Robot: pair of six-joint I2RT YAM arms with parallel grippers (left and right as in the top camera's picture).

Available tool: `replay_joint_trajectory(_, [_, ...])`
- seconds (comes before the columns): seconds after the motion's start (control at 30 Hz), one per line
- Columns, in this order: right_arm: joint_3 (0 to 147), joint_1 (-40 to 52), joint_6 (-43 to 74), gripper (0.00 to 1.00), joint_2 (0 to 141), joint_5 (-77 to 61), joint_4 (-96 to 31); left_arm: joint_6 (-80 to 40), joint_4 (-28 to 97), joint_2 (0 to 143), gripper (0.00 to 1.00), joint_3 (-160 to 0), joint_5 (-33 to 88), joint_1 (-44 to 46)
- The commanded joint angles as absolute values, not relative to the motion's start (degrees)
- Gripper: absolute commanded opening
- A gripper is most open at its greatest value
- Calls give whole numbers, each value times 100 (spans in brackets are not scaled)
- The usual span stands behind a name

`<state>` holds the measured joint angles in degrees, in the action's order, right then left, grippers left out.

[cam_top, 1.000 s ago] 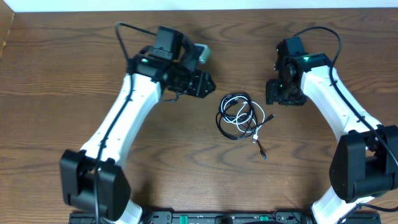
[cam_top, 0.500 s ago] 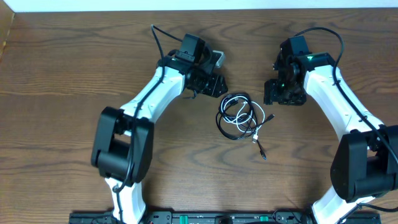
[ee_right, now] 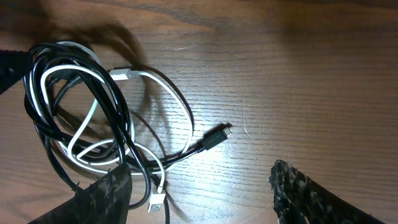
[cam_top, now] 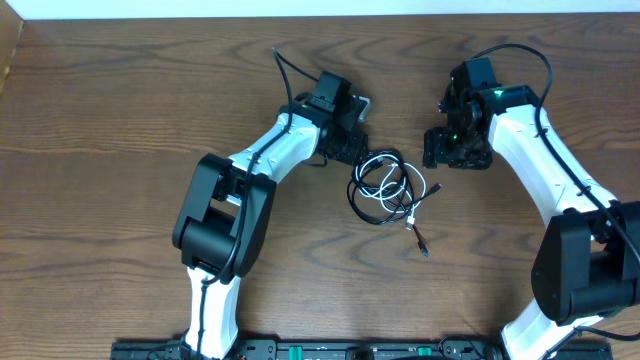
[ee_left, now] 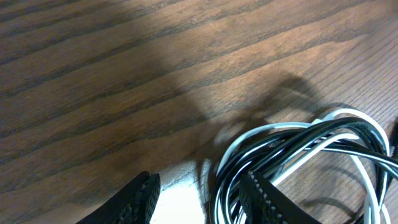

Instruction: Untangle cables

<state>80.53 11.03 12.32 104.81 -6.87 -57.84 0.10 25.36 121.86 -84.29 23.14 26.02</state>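
The cables (cam_top: 383, 187), one black and one white wound into a single loose coil, are lying on the wooden counter (cam_top: 120, 150) between the two arms. The left arm's fingers (ee_left: 134, 200) are standing spread and gripping nothing. The near edge of the coil is lying in the gap between them, close against one finger (whether it is touching that tip I cannot tell). The right arm's fingers (ee_right: 311, 196) are standing wide apart, also holding nothing. The coil is lying ahead of them, off toward one finger. The black plug (ee_right: 217, 135) is pointing into the bare space ahead of the gap, and the white plug (ee_right: 157, 201) is resting just beside that same finger's inner edge.
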Motion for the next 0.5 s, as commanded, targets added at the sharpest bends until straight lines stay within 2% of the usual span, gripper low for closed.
replay_joint_trajectory(0.0, [8165, 1081, 1151, 68, 10339, -727, -5789, 259, 2565, 12252, 47, -8543, 2080, 2722])
replay_joint_trajectory(0.1, [8165, 1081, 1149, 68, 10339, -727, -5795, 257, 2606, 12361, 47, -8543, 1632, 2836])
replay_joint_trajectory(0.37, [8165, 1081, 1149, 69, 10339, -725, -5808, 255, 2727, 12442, 47, -8543, 1594, 3046])
replay_joint_trajectory(0.47, [8165, 1081, 1149, 70, 10339, -722, -5806, 255, 3017, 12442, 42, -8543, 1527, 3245])
